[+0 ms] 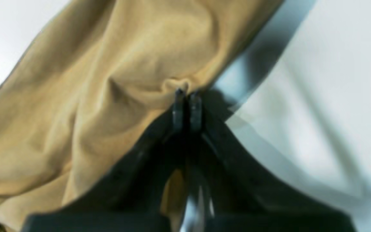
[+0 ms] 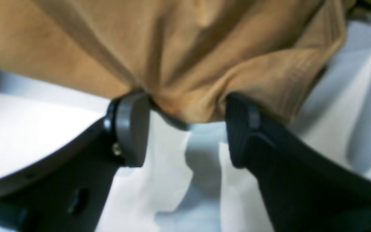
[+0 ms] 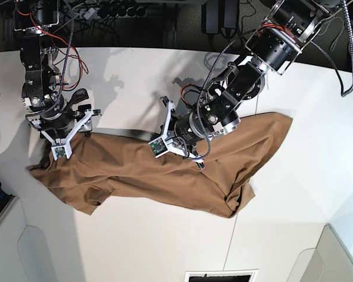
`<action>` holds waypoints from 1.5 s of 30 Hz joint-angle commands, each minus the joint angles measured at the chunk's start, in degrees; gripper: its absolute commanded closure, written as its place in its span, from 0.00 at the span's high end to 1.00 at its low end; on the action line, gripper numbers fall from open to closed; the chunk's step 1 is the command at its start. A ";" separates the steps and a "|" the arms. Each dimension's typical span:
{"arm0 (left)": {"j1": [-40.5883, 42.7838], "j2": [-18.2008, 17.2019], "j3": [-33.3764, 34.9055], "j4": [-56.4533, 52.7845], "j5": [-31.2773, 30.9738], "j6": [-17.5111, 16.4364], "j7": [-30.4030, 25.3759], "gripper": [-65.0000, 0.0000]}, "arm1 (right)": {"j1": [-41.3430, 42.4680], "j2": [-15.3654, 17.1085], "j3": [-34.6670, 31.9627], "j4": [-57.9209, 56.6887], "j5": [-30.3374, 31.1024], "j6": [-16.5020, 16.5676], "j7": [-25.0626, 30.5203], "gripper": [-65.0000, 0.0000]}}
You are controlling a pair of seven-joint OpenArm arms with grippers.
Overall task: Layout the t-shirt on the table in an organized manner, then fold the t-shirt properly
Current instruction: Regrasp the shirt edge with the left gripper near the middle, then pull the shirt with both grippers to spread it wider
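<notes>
- T-shirt [image 3: 165, 170]: tan, lies rumpled and spread crosswise on the white worktop [image 3: 135, 235], creases throughout.
- Left end effector [image 1: 187, 96]: jaws closed together, pinching a small fold at the t-shirt's edge; worktop visible beside it.
- Right end effector [image 2: 187, 129]: jaws spread apart, a bunched edge of cloth sits between the two fingers [image 2: 132, 129], worktop beneath.
- Base view: the two arms stand well apart along the garment's upper edge.

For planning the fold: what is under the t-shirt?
The t-shirt lies crumpled on the white table, which shows all around it. What the cloth covers cannot be seen, though no bulge suggests another object.
</notes>
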 commanded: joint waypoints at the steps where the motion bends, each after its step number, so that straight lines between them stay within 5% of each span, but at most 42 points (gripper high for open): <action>1: -1.20 0.00 -0.26 1.09 -0.20 -0.24 -0.68 0.00 | 0.79 -0.26 0.22 0.24 -0.26 -0.33 1.46 0.57; 10: -1.16 0.02 -0.26 1.09 -0.42 -3.76 0.13 0.00 | 1.09 -2.84 0.26 -4.33 -1.36 -2.51 8.68 0.56; 12: -1.18 0.00 -0.26 1.09 -1.38 -4.11 0.81 0.00 | 1.07 -2.82 0.26 -4.90 -1.51 -3.30 10.34 0.40; 15: -1.18 0.00 -0.26 1.09 -1.55 -4.09 1.40 0.00 | 1.31 -2.80 0.26 -4.94 -4.46 -4.96 11.96 0.00; 21: -1.18 -0.02 -0.26 1.49 -2.82 -4.09 2.19 0.00 | 4.42 -2.75 0.28 -4.26 -7.80 -2.43 10.95 0.00; 26: -1.18 -0.57 -0.26 4.81 -8.11 -6.58 8.44 0.00 | 5.07 -2.75 0.28 2.58 -7.78 -2.38 9.68 0.00; 31: -0.92 -6.71 -0.33 14.49 -14.47 -5.88 11.10 0.00 | 6.14 -2.78 0.28 11.15 -7.74 -2.01 10.12 0.00; 36: -0.92 -9.84 -2.23 16.00 -15.43 -5.22 10.97 0.01 | 12.74 -2.82 0.26 9.42 -3.43 2.21 10.08 0.00; 43: -1.09 -9.77 -2.64 6.78 -15.32 -6.16 5.38 0.26 | 23.43 -5.35 0.26 -8.68 -0.46 7.91 10.10 0.00; 44: -1.11 -9.66 -2.64 5.25 -15.19 -6.93 4.39 0.29 | 24.44 -5.88 0.26 -11.56 -0.46 8.33 10.12 0.03; 45: -1.14 -9.57 -2.64 3.91 -15.19 -7.34 3.91 0.33 | 25.18 -6.38 0.26 -14.23 -0.46 8.33 10.14 0.20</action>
